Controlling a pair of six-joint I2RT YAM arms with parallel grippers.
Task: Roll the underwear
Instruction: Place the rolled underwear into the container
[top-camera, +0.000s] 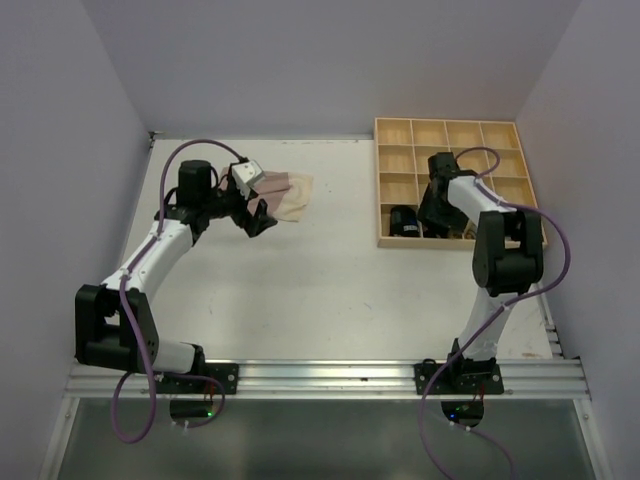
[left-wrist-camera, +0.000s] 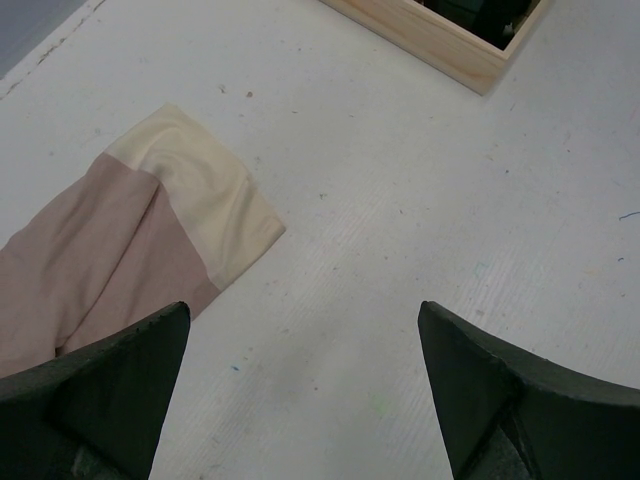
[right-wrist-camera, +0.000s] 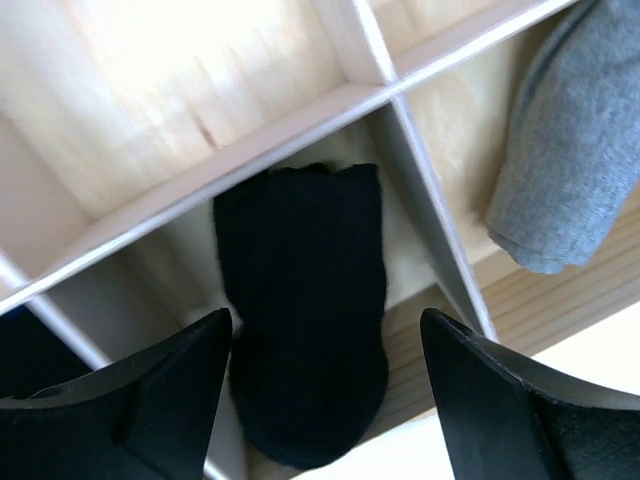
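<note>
A pale beige-pink underwear (top-camera: 287, 194) lies flat on the table at the back left. It also shows in the left wrist view (left-wrist-camera: 130, 240), with a cream panel at its end. My left gripper (top-camera: 258, 216) is open and empty just beside its near edge, with bare table between the fingers (left-wrist-camera: 303, 305). My right gripper (top-camera: 437, 212) is open over the wooden tray (top-camera: 395, 158). Its fingers straddle a rolled black underwear (right-wrist-camera: 300, 320) lying in a compartment, without gripping it. A rolled grey underwear (right-wrist-camera: 570, 150) sits in the neighbouring compartment.
The tray's thin dividers (right-wrist-camera: 300, 120) run close round my right fingers. Another black roll (top-camera: 404, 222) shows in the tray's front left compartment. The tray's corner (left-wrist-camera: 440, 40) is in the left wrist view. Walls close in the table on three sides.
</note>
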